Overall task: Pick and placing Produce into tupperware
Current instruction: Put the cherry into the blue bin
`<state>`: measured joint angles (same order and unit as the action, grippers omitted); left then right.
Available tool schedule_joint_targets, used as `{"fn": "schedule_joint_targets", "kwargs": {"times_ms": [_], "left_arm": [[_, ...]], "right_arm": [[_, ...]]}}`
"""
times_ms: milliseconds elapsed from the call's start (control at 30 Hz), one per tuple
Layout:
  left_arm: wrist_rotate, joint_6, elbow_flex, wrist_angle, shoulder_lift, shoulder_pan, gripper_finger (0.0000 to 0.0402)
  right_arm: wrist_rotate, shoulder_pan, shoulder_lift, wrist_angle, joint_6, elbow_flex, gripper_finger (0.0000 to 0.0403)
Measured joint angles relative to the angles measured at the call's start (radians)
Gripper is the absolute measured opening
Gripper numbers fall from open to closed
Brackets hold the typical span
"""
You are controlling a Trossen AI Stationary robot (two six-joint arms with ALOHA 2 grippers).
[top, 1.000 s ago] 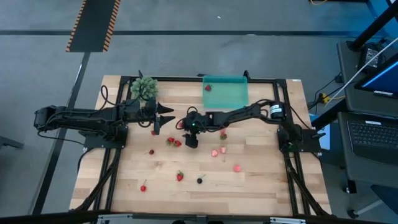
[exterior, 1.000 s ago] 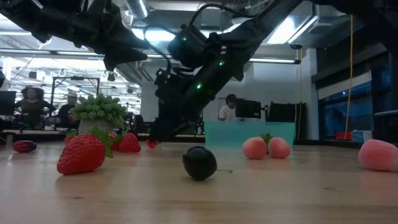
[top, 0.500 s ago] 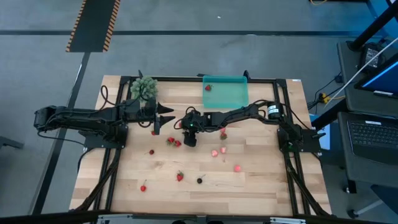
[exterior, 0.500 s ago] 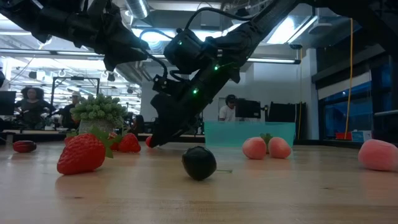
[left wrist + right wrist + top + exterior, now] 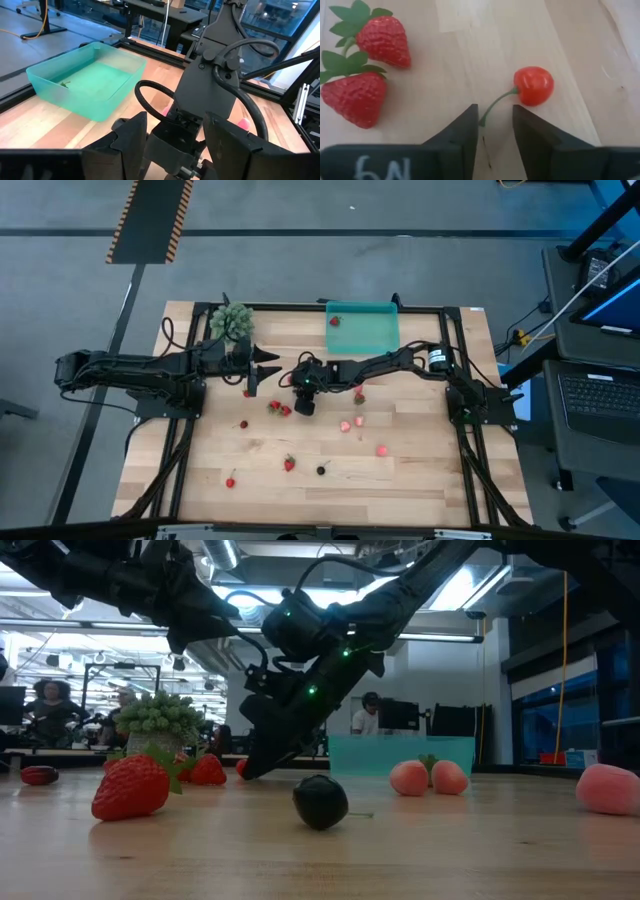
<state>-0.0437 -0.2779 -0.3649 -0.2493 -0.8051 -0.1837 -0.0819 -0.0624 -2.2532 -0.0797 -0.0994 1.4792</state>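
Observation:
My right gripper [image 5: 495,114] is open, tipped down over the middle of the table [image 5: 301,406]. Its fingertips stand on either side of the green stem of a small red cherry [image 5: 533,85] lying on the wood. The cherry shows in the low view as a red spot [image 5: 240,767] by the fingertips. Two strawberries [image 5: 384,40] [image 5: 352,97] lie just beside it. The teal tray [image 5: 365,332] sits at the far edge with one strawberry [image 5: 335,321] inside. My left gripper [image 5: 268,366] waits open, left of the right gripper. My right gripper comes down from above, slanting toward the table's left. Its two fingers [image 5: 462,131] straddle the free end of the cherry's stem [image 5: 489,111]. I cannot tell whether they touch it. The cherry rests on the table.
Loose fruit lies toward the near edge: pink pieces [image 5: 345,425] [image 5: 382,450], a strawberry [image 5: 289,464], a dark berry [image 5: 321,470] and small cherries [image 5: 243,424] [image 5: 230,480]. A bushy green clump [image 5: 232,322] stands at the far left. Black frame rails border the table.
My right gripper has eased toward the table's left and tipped lower, bringing its fingertips down close to the wood beside the cherry. The fruit has stayed where it was.

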Motion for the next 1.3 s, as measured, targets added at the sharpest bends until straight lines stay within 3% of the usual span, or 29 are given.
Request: {"fn": "schedule_joint_targets", "kwargs": {"times_ms": [367, 667, 867, 1100, 1300], "left_arm": [[0.0, 0.0, 0.0, 0.001, 0.0, 0.0, 0.0188], [0.0, 0.0, 0.0, 0.006, 0.001, 0.0, 0.0188], [-0.013, 0.001, 0.001, 0.012, 0.066, 0.0, 0.0188], [-0.056, 0.002, 0.001, 0.181, 0.159, 0.0, 0.0188], [-0.056, 0.001, 0.001, 0.238, 0.152, 0.0, 0.0188]], "right_arm": [[0.0, -0.009, -0.001, 0.002, -0.025, 0.0, 0.0008], [0.01, -0.024, 0.005, 0.001, 0.0, -0.001, 0.0003], [-0.003, -0.026, 0.051, -0.03, 0.034, -0.006, 0.0002], [-0.042, -0.026, 0.111, -0.051, 0.079, -0.005, 0.0001], [-0.107, -0.041, 0.205, -0.109, 0.132, -0.004, 0.0001]]}}
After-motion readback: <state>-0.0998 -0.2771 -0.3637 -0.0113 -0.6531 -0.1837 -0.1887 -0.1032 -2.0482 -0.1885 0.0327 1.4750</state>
